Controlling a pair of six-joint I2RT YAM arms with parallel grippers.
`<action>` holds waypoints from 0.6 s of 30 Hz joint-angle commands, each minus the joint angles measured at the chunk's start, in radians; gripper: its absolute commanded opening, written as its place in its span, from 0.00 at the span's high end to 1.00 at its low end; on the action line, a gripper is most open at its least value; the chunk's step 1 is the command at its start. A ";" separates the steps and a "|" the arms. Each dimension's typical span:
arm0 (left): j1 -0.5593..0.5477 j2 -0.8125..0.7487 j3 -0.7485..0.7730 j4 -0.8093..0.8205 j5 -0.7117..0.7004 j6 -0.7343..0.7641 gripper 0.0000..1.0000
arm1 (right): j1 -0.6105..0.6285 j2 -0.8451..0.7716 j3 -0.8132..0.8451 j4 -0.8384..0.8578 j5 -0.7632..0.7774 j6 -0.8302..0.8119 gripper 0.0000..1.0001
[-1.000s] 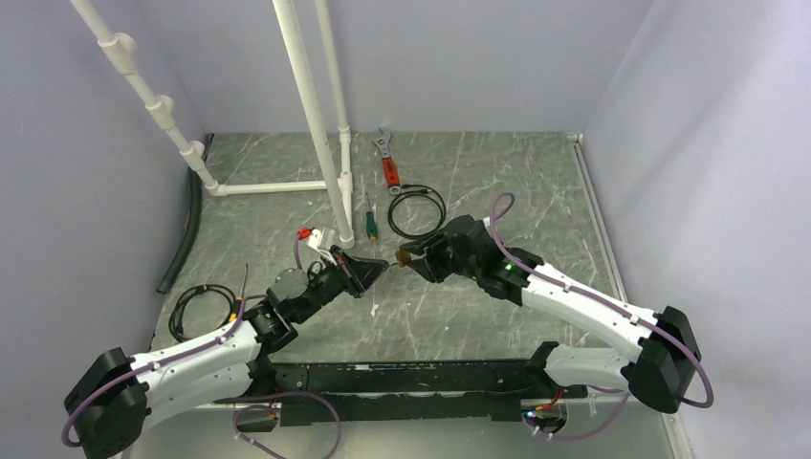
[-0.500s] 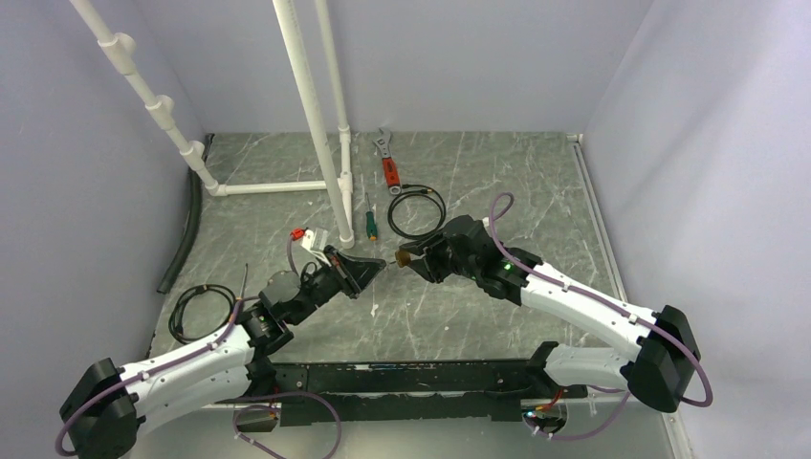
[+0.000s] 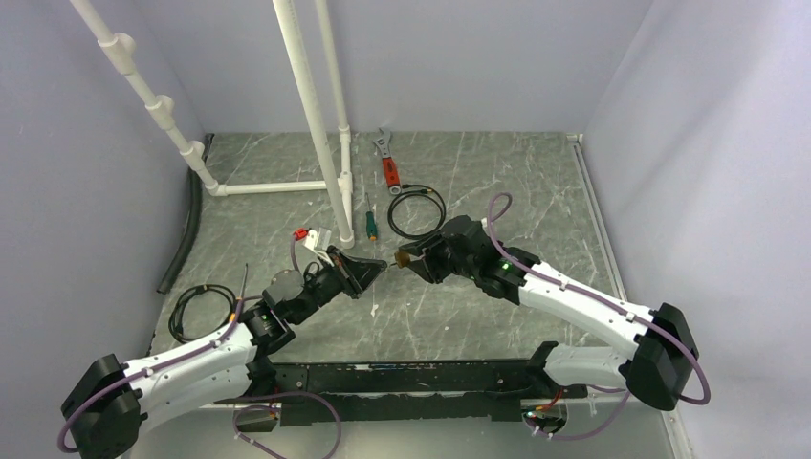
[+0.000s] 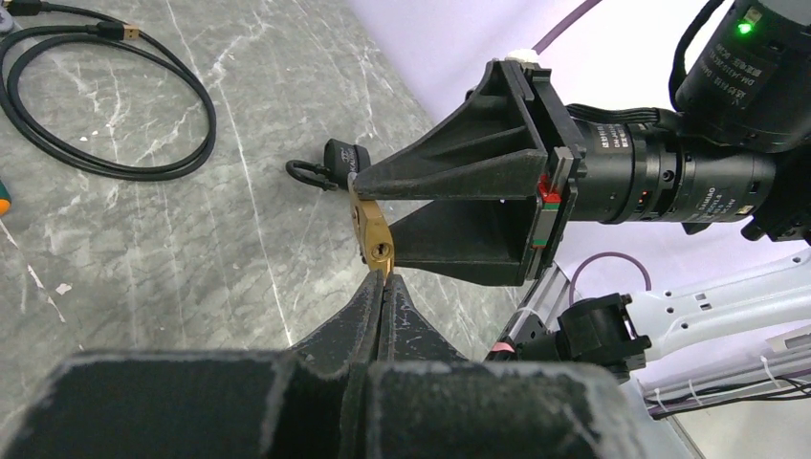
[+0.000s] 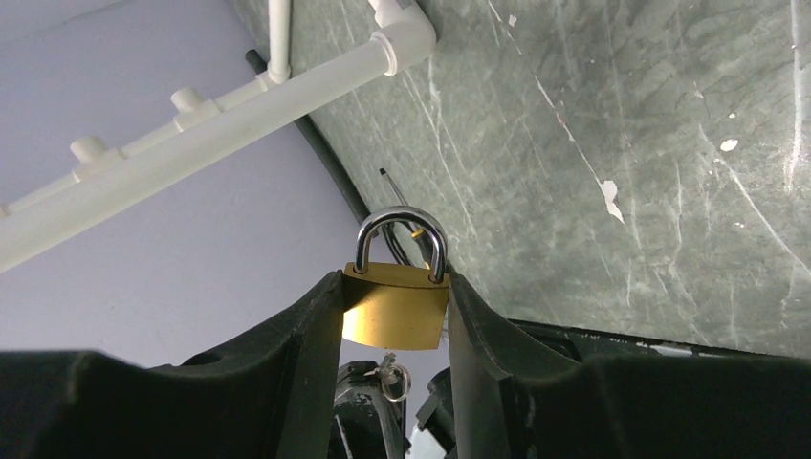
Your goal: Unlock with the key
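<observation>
**Key at padlock; left arm re-posed, lock still shut.**
Left gripper (image 4: 381, 287) was pinched fully together, tips just short of the keyhole face of the padlock (image 4: 371, 239). The key was visible at those tips. Right gripper (image 5: 392, 287) clamped the padlock body by its sides, shackle seated. Since a second earlier, the left arm's rear links had swung lower and leftward, while both grippers barely shifted. Insertion was judged to be in hand.

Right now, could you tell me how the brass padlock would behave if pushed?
The brass padlock looks solid metal, so probably rigid and heavy for its size. The right gripper pinches only its smooth sides, so it might slip or pivot when pushed.
</observation>
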 commanded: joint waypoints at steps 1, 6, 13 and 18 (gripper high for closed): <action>-0.003 0.001 0.021 0.048 0.005 0.007 1.00 | 0.012 0.009 0.044 0.051 -0.007 0.011 1.00; -0.004 -0.020 0.023 0.037 -0.001 0.014 1.00 | 0.019 0.030 0.061 0.045 -0.011 0.014 1.00; -0.004 -0.065 0.019 -0.007 -0.019 0.025 1.00 | 0.031 0.027 0.064 0.050 -0.006 0.020 1.00; -0.004 -0.089 0.010 -0.025 -0.022 0.024 1.00 | 0.033 0.027 0.067 0.051 -0.002 0.022 1.00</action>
